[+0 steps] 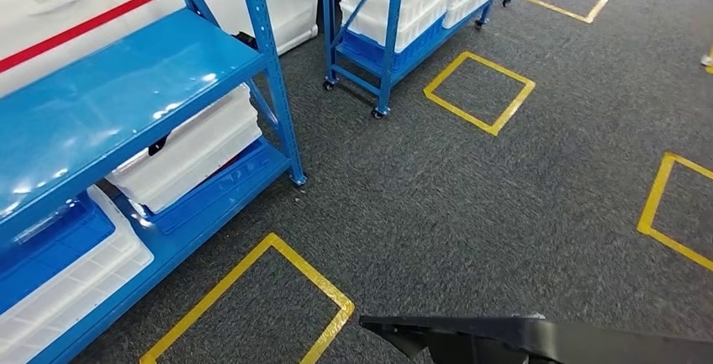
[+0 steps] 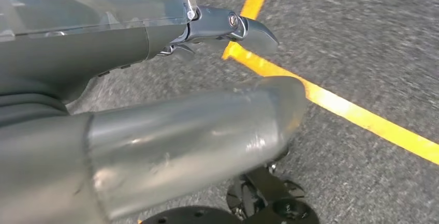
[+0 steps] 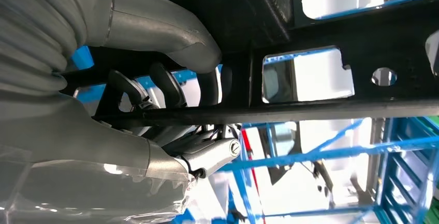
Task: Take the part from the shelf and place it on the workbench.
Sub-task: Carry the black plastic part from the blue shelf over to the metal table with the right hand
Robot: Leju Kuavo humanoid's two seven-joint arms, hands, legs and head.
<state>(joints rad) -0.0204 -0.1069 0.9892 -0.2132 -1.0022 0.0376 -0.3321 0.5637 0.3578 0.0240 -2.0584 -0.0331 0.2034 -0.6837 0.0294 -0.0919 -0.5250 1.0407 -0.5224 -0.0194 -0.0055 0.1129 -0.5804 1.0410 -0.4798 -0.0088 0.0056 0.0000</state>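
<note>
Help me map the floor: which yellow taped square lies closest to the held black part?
The yellow square beside the near blue shelf; its corner almost meets the black part.

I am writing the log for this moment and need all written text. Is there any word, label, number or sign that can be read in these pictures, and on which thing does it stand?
None: no readable word, number or label in any view.
The yellow squares on the floor are plain tape, without text.
The black part in the right hand shows holes, no marking.
The white bins on the blue shelf show no label.
</note>
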